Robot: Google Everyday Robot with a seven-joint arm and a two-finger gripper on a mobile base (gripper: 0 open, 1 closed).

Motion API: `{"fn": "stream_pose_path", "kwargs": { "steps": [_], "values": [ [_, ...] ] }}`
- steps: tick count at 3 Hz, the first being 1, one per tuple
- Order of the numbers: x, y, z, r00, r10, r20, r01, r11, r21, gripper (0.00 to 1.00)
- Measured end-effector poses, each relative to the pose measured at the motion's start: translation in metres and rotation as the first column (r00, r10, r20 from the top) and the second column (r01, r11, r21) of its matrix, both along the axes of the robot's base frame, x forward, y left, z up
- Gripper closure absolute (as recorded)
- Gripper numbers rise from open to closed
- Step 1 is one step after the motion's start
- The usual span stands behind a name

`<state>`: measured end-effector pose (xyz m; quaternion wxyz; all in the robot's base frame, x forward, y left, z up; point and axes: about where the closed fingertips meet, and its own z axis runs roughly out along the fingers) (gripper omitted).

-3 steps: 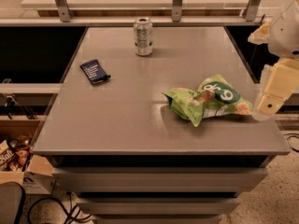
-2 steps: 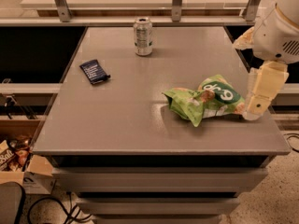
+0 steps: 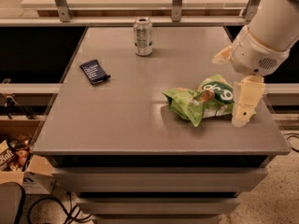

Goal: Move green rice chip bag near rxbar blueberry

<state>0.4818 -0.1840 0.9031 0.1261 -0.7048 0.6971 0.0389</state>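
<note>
The green rice chip bag [image 3: 198, 101] lies crumpled on the right half of the grey table [image 3: 140, 120]. The rxbar blueberry [image 3: 94, 71] is a small dark navy wrapper lying flat on the table's left side, far from the bag. My gripper [image 3: 243, 107] hangs from the white arm [image 3: 266, 36] at the bag's right end, low over the table near its right edge, and it covers that end of the bag.
A silver-green drink can [image 3: 143, 36] stands upright at the back centre of the table. A rail with metal posts [image 3: 176, 3] runs behind the table. A cardboard box [image 3: 18, 164] and cables sit on the floor at the lower left.
The arm has moved left and inward from the right edge, bringing my gripper above the right end of the bag. The bag, bar and can have not moved.
</note>
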Motion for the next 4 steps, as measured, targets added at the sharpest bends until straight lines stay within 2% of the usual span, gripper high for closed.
{"fn": "stream_pose_path", "kwargs": {
  "steps": [1, 2, 4],
  "values": [
    [0.006, 0.01, -0.019, 0.9958, 0.092, -0.006, -0.092, 0.996, -0.005, 0.18],
    [0.014, 0.015, -0.035, 0.9887, 0.149, -0.018, -0.149, 0.989, 0.0, 0.41],
    [0.036, 0.012, -0.039, 0.9834, 0.181, -0.004, -0.182, 0.983, -0.012, 0.88]
  ]
}}
